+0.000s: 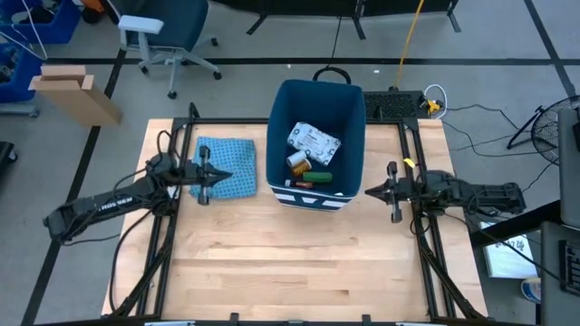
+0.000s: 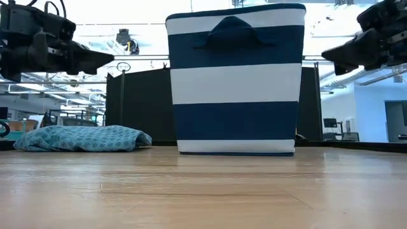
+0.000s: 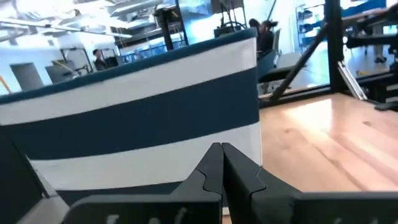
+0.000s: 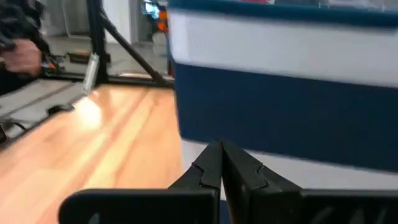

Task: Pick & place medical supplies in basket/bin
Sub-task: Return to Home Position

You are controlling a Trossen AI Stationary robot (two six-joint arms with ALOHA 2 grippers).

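The dark-blue bin (image 1: 317, 140) with white stripes stands on the table at its far middle; the low view shows its striped side (image 2: 235, 83). Inside lie the white packet with print (image 1: 314, 141), the green cylinder (image 1: 320, 177), a slim red tube (image 1: 303, 184) and an orange-labelled item (image 1: 298, 161). My left gripper (image 1: 227, 176) hovers shut to the bin's left, over the cloth's edge. My right gripper (image 1: 368, 191) hovers shut to the bin's right. Both point at the bin and hold nothing.
The light blue patterned cloth (image 1: 227, 166) lies bunched on the table left of the bin, also seen in the low view (image 2: 82, 138). Black frame rails (image 1: 172, 226) run along the table's left and right sides. Bare wood (image 1: 290, 263) stretches across the near half.
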